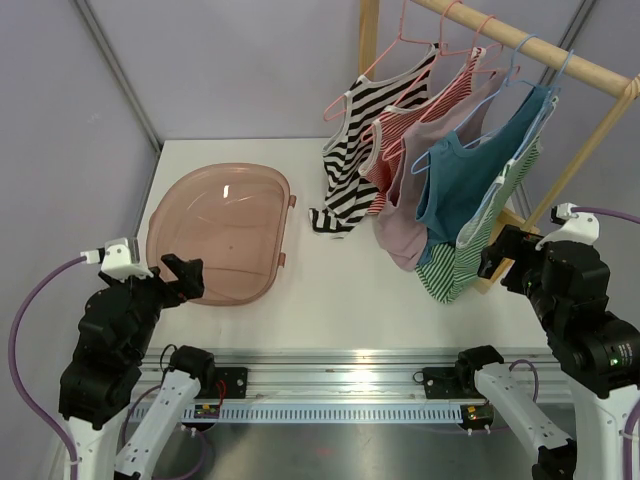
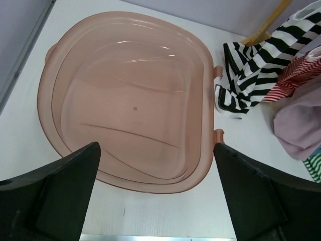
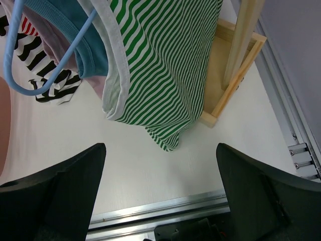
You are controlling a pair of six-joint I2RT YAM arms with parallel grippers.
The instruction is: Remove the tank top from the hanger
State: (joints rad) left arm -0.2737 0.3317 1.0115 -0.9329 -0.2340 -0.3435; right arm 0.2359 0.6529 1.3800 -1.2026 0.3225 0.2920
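Several tank tops hang on hangers from a wooden rail [image 1: 545,48]: black-and-white striped [image 1: 345,150], red striped [image 1: 405,135], pink [image 1: 405,240], teal [image 1: 465,185] and green striped [image 1: 450,272]. The green striped top [image 3: 165,70] and the teal one [image 3: 93,57] on a blue hanger [image 3: 27,80] fill the right wrist view. My right gripper [image 1: 498,255] [image 3: 160,146] is open and empty, beside the green top's hem. My left gripper [image 1: 185,275] [image 2: 155,148] is open and empty at the near edge of a pink basin.
The pink plastic basin [image 1: 225,230] [image 2: 200,173] lies on the white table at left. The rack's wooden base frame [image 3: 235,85] and post [image 1: 368,35] stand at right and back. A metal rail [image 1: 350,385] runs along the near edge.
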